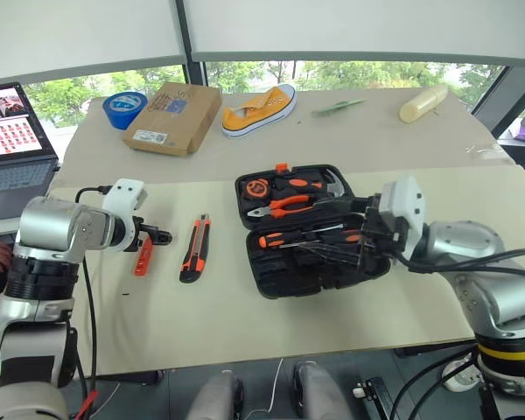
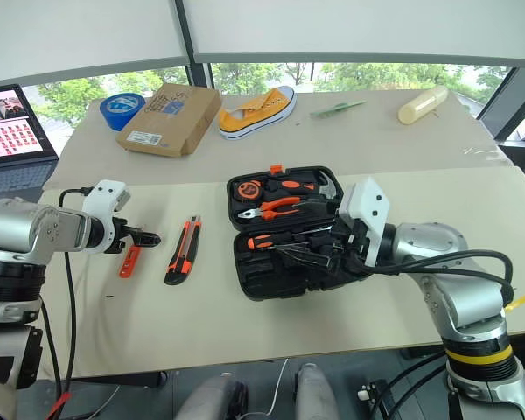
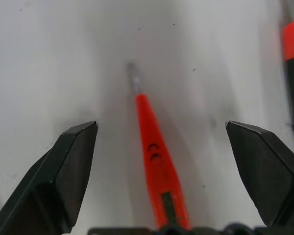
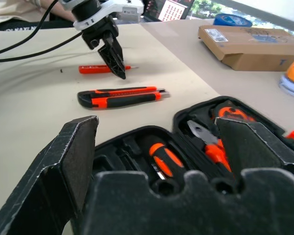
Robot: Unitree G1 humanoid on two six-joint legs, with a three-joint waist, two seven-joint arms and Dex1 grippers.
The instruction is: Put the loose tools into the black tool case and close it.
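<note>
The left gripper [image 2: 144, 237], jaws wide, hovers over the small orange tester screwdriver [image 2: 129, 261]; next it must descend and close. The right gripper [image 4: 157, 161], also wide, waits at the open black moulded plastic tool case [image 2: 284, 229].

The near beige table [image 1: 245, 324] carries the open black tool case [image 1: 311, 234], a utility knife [image 1: 195, 248] and a small orange tool [image 1: 143, 256] — the far table [image 1: 376, 131] holds a cardboard box [image 1: 173, 117], yellow shoe [image 1: 259, 109], blue tape roll [image 1: 124, 108].

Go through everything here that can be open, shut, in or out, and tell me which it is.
black tool case: open, lid flat on the table
utility knife: loose on the table
small orange screwdriver: loose on the table
left gripper: open, over that screwdriver
right gripper: open, empty
laptop: open
</note>
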